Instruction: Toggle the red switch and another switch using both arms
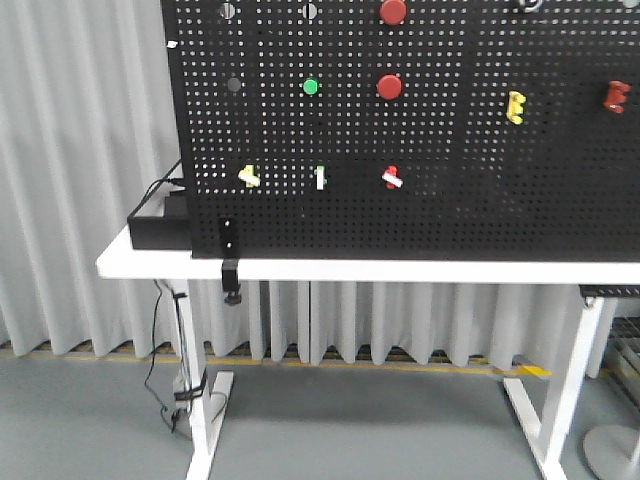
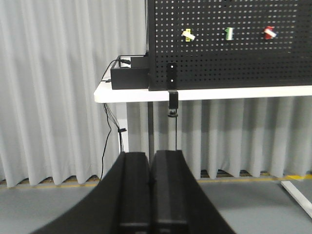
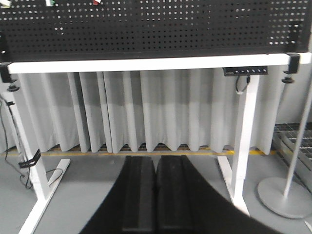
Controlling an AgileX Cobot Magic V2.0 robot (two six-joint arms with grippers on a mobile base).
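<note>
On the black perforated pegboard (image 1: 450,210) atop the white bench (image 1: 400,270), your tiny red toggle switch (image 1: 392,178) & pale-yellow toggle switch (image 1: 249,176) share 1 row, prob. so each side takes 1. Left fingers (image 2: 135,185), right fingers (image 3: 139,190): pressed together, well back.

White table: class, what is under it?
Under the white table: its white legs, a black clamp, dangling cables and grey floor. A grey curtain covers whatever lies behind.

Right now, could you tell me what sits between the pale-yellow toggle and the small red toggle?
One green-based toggle with a white lever sits between the pale-yellow toggle and the red toggle; the front view shows it.
</note>
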